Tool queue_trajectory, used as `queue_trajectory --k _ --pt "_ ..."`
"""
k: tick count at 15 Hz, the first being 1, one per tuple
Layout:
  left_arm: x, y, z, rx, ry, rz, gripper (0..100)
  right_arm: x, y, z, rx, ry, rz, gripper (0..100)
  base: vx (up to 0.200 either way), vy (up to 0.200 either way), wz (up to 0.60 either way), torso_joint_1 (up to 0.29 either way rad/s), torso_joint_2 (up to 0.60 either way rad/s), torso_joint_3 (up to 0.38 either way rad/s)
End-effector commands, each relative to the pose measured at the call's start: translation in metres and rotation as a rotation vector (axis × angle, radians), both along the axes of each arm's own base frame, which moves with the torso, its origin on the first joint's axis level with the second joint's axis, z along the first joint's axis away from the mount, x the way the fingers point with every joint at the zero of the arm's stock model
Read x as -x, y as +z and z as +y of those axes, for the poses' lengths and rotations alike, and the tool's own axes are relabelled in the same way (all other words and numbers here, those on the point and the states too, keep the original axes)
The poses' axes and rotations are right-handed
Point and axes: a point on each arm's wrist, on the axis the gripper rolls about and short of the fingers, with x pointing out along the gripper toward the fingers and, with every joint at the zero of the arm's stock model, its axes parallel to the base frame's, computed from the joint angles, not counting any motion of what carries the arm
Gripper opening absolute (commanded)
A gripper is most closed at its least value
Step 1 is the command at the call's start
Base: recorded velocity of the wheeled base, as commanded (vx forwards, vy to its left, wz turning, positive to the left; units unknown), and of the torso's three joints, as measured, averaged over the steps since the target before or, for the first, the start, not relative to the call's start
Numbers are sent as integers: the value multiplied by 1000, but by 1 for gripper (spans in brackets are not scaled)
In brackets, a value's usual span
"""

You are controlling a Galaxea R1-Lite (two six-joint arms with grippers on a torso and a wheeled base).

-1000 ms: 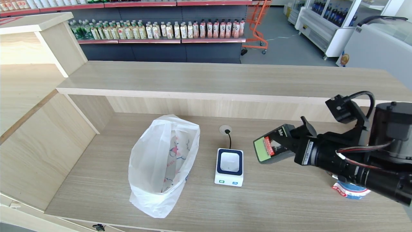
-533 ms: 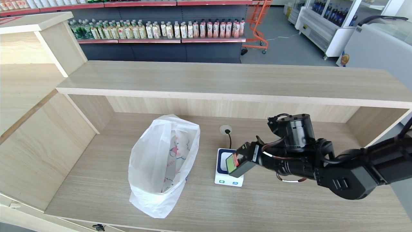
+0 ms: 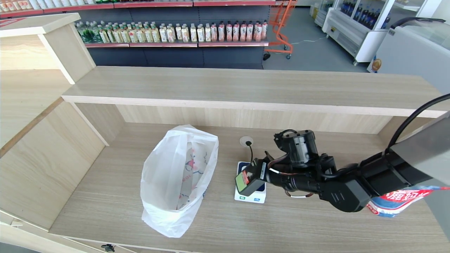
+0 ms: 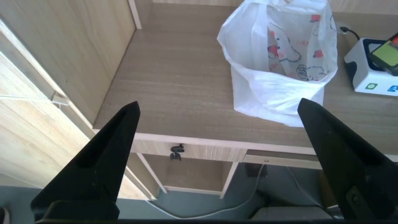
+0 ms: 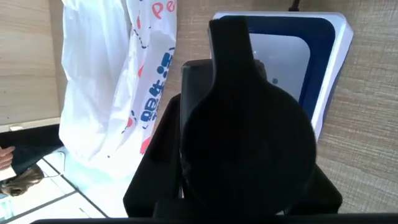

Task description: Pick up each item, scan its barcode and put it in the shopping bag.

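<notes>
My right gripper (image 3: 255, 174) is shut on a small dark box (image 3: 246, 181) with a green and red label, holding it just above the white and blue barcode scanner (image 3: 251, 197) in the middle of the counter. The right wrist view has the scanner (image 5: 323, 68) right beneath the gripper and the bag (image 5: 112, 81) beside it. The white plastic shopping bag (image 3: 175, 182) stands open left of the scanner, with print on its own plastic. My left gripper (image 4: 217, 168) hangs open and holds nothing, out past the counter's front edge, looking at the bag (image 4: 280, 62) and scanner (image 4: 372, 68).
A blue, white and red package (image 3: 399, 203) lies on the counter at the far right, partly behind my right arm. A raised wooden ledge (image 3: 246, 88) runs along the back and a wooden side wall (image 3: 45, 154) closes the left. The scanner's cable (image 3: 250, 151) runs to a hole behind it.
My right arm swung left with the box, from right of the scanner to directly over it. The package at the far right shows again. Bag and scanner stayed put.
</notes>
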Motion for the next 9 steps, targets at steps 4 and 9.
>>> queue_trajectory --k 4,9 --pt "0 0 0 0 0 0 100 19 65 -25 -110 -47 -124 0 0 0 0 0 0 0" --pt "0 0 0 0 0 0 100 83 115 -101 274 27 -554 0 0 0 0 0 0 0"
